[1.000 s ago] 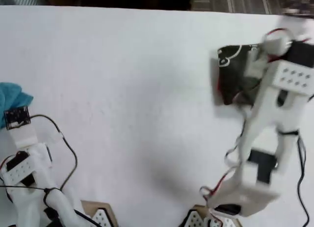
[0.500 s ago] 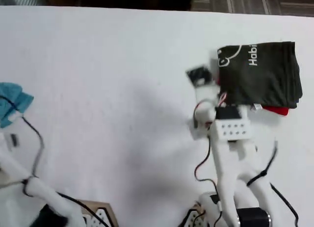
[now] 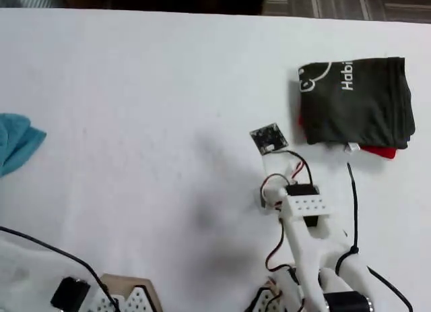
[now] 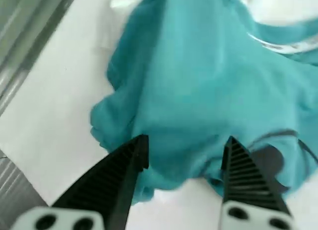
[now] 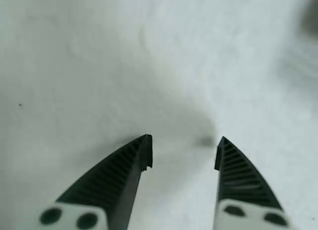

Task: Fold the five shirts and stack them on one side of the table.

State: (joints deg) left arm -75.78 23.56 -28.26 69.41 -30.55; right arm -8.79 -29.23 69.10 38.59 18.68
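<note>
While the broad white table (image 3: 135,89) shows the job only partly done, the tidiest thing on it is a folded dark grey shirt (image 3: 357,103) with pale print. It lies flat as a neat rectangle toward one side, and I take it as the top of the stack and place all else by it. A strip of a red shirt (image 3: 380,151) peeps out from under the near edge of that stack, so at least two garments appear folded and piled. Whether more lie beneath them I cannot tell. Well apart from the stack, at the opposite side of the table, lies a crumpled teal shirt (image 3: 17,143), bunched up and not folded. The right arm (image 3: 306,207), white with red and black wires, stands near the stack on the side toward the table's middle and near edge, touching neither shirt. The right gripper (image 5: 183,140) hangs over bare tabletop with its jaws apart and nothing between them. The left gripper (image 4: 186,140) is far from the stack, poised over the teal shirt, with its jaws spread wide and not closed on the cloth. By my reckoning less than half is done. The teal shirt needs spreading, folding and carrying across to the stack, and what lies on the table does not account for all five shirts.
</note>
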